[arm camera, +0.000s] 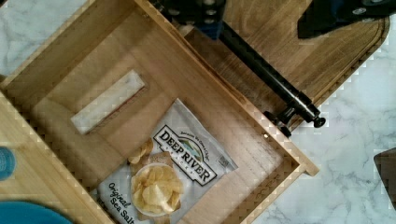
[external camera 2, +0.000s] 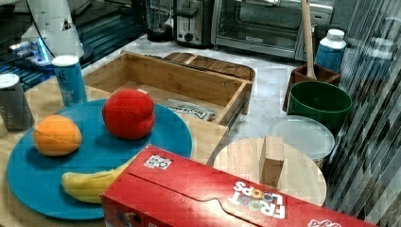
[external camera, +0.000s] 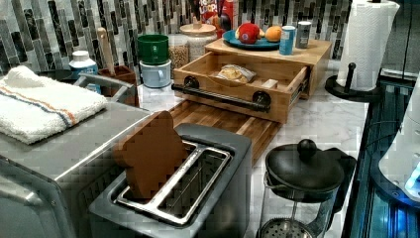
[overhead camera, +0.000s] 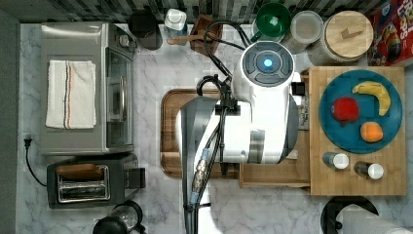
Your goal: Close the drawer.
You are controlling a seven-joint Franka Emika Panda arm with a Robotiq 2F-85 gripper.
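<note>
The drawer point(external camera: 233, 91) stands pulled out from under the light-wood top slab point(external camera: 317, 49), its front panel reaching over the darker cutting board point(external camera: 218, 119). A black bar handle point(arm camera: 266, 74) runs along that front panel point(arm camera: 243, 107). Inside lie a bag of chips point(arm camera: 173, 172) and a small wooden strip point(arm camera: 107, 100). The white arm point(overhead camera: 258, 112) hangs above the drawer point(overhead camera: 272, 175) and covers most of it in the top view. My gripper point(arm camera: 275, 14) is above the handle side, open, its dark fingers point(arm camera: 205, 14) apart and holding nothing.
A blue plate point(overhead camera: 360, 109) with fruit and two shakers point(overhead camera: 336, 160) sit on the slab. A toaster point(overhead camera: 87, 179) and toaster oven point(overhead camera: 78, 87) stand at the top view's left. A French press point(external camera: 302, 173) and a paper towel roll point(external camera: 369, 39) are nearby.
</note>
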